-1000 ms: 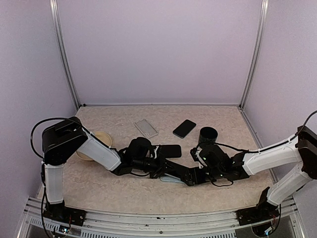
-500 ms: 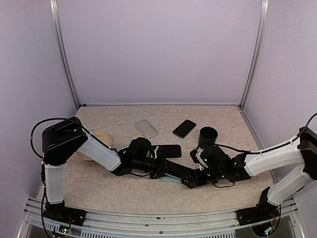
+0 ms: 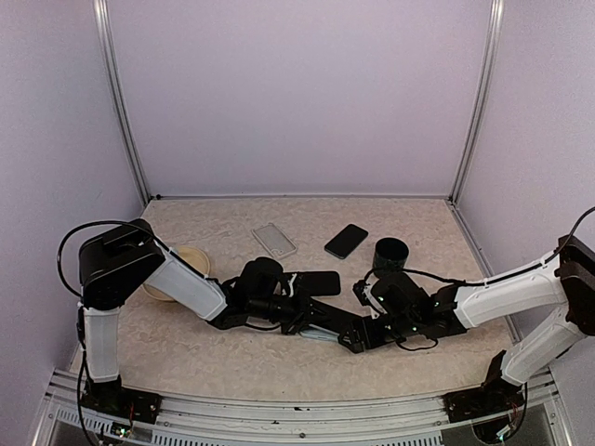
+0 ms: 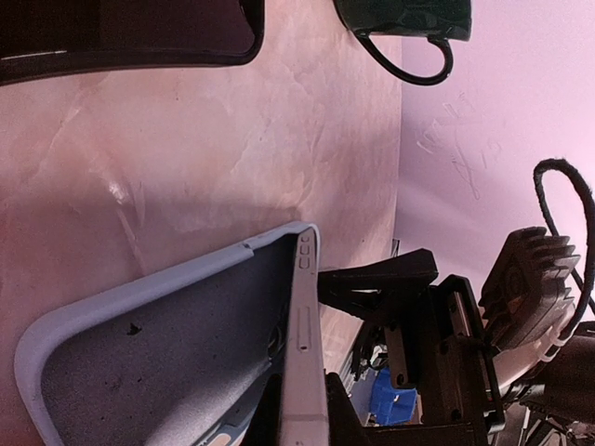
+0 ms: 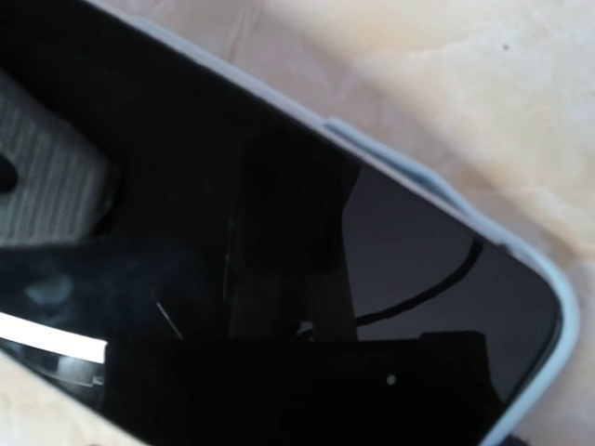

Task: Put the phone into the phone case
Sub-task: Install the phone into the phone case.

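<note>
**A:** From above, where's the work?

**B:** On the near side of the mug (image 3: 391, 253), a little to its left. The grey case (image 3: 325, 335) lies on the table (image 3: 232, 362) there. The left gripper (image 3: 307, 323) is at one end of it and the right gripper (image 3: 355, 337) at the other. A second phone (image 3: 346, 241) lies just left of the mug, untouched.

**A:** And the left wrist view?

**B:** Its jaws are pressed together on the case's side wall, by the button cut-outs. Much of the grey lining shows bare.

**A:** The right wrist view?

**B:** The phone (image 5: 307, 232), glossy black, fills it, with one corner framed by the case's pale rim. The right jaws stand wide apart. Whether they grip the phone, I can't tell.

**A:** Which step, then?

**B:** Seating, I'd judge, with the phone only partly in. The next move calls for pressing the loose end down until the rim snaps over it. The left pinch steadies the case meanwhile.
</note>
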`<state>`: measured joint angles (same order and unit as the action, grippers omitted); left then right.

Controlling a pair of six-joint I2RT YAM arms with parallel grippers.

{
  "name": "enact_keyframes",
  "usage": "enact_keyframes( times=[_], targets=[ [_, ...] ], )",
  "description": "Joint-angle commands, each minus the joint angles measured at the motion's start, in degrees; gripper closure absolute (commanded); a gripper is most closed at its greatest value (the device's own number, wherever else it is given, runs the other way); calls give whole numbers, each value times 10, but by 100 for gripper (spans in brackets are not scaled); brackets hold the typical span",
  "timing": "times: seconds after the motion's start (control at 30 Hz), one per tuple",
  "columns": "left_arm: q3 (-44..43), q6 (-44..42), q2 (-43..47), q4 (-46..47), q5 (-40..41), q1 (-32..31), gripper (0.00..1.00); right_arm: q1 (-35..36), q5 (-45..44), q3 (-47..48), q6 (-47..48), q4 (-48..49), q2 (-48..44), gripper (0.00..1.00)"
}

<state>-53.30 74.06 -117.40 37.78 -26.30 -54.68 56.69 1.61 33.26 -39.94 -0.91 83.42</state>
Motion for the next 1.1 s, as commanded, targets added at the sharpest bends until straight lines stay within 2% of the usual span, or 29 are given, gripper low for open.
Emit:
enact_keyframes(
  times=[0.0,0.3,0.8,1.07],
  targets=[
    [3,-1,-17,22,11,1,100,29,75,17,14,39,14,12],
    [16,-7,-25,30,-8,2,100,-1,34,10,11,20,8,8],
    [2,-17,-30,27,-48,2,100,-25,36,46,46,34,69,7],
    [6,-3,-39,41,-44,5,100,-25,50,53,54,35,72,7]
  ],
)
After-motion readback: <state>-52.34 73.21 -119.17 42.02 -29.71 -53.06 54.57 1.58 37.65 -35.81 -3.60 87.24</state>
